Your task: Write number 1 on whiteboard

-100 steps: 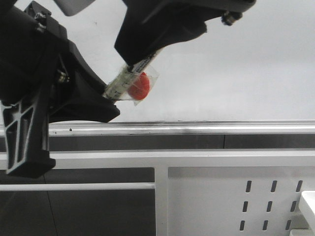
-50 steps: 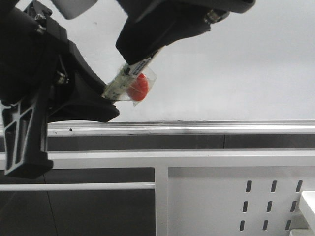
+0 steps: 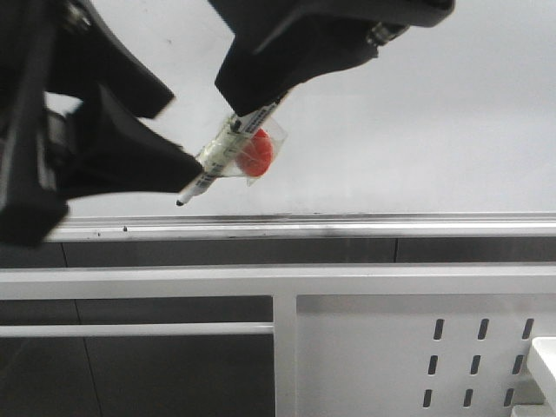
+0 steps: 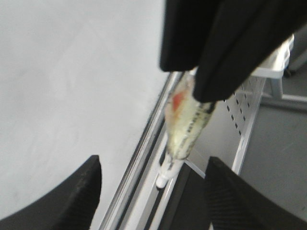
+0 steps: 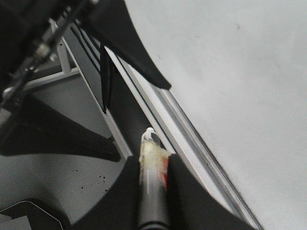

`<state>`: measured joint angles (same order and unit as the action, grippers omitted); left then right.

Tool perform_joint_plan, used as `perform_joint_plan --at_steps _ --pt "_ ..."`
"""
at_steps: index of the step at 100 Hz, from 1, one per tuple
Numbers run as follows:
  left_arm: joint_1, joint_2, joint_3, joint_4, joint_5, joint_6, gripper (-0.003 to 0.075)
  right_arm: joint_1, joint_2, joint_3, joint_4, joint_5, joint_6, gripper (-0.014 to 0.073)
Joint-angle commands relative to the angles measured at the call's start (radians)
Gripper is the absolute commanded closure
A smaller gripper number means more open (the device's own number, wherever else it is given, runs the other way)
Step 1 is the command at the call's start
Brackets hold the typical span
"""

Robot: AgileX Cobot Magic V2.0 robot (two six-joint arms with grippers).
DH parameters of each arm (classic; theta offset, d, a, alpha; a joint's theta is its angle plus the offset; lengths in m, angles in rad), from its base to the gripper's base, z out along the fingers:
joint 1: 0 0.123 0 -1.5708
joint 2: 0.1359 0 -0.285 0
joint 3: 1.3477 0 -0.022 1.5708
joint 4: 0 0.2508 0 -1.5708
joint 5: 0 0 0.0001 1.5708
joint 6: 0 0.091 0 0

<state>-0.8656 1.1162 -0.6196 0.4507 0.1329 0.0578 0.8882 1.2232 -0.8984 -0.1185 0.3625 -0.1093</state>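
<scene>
The whiteboard (image 3: 417, 130) fills the upper half of the front view, with its silver tray rail (image 3: 347, 228) along the lower edge. No dark stroke of a number 1 shows on it. My right gripper (image 3: 256, 109) is shut on a marker (image 3: 217, 161) wrapped in clear tape, with a red piece (image 3: 256, 152) beside it. The marker slants down to the left, its dark tip (image 3: 181, 203) just above the rail. My left gripper (image 3: 174, 130) is open beside the tip. In the left wrist view the marker (image 4: 184, 129) hangs between my wide-apart fingers (image 4: 79, 196). It also shows in the right wrist view (image 5: 152, 163).
Below the rail runs a dark band, then a white perforated metal frame panel (image 3: 417, 347) with slots at the lower right. A white object's edge (image 3: 543, 360) sits at the far right. The left arm's black body (image 3: 52, 148) fills the left side.
My left gripper has drawn back to the left, off the marker's end. The marker's dark tip, covered before, now shows bare. The right gripper and marker have shifted slightly right.
</scene>
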Motion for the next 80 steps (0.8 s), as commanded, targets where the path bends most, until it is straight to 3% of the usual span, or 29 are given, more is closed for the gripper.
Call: perform_joint_plan --at_steps 1,19,26,36,44,64,80 --pt "-0.008 -0.076 -0.023 -0.099 -0.027 -0.014 0.0279 -0.005 -0.044 -0.032 -0.016 -0.097 0.002 0.0671" --pt "-0.008 -0.229 0.025 -0.233 -0.024 -0.014 0.0281 -0.005 -0.118 -0.016 -0.02 -0.131 0.002 0.0671" --pt "-0.008 -0.285 0.046 -0.289 -0.008 -0.014 0.032 -0.005 -0.155 0.006 -0.02 -0.14 0.002 0.067" --pt "-0.008 -0.354 0.087 -0.323 0.008 -0.014 0.0511 -0.005 -0.215 0.058 -0.02 -0.162 0.012 0.0669" --pt "-0.008 -0.401 0.126 -0.351 0.002 -0.014 0.0745 -0.005 -0.255 0.102 -0.02 -0.17 0.07 0.0662" --pt "0.034 -0.438 0.207 -0.372 -0.106 -0.129 0.074 -0.033 -0.343 0.211 -0.02 -0.19 0.176 0.0661" --pt "0.126 -0.438 0.27 -0.451 -0.266 -0.153 0.074 -0.162 -0.392 0.252 -0.02 -0.22 0.216 0.0661"
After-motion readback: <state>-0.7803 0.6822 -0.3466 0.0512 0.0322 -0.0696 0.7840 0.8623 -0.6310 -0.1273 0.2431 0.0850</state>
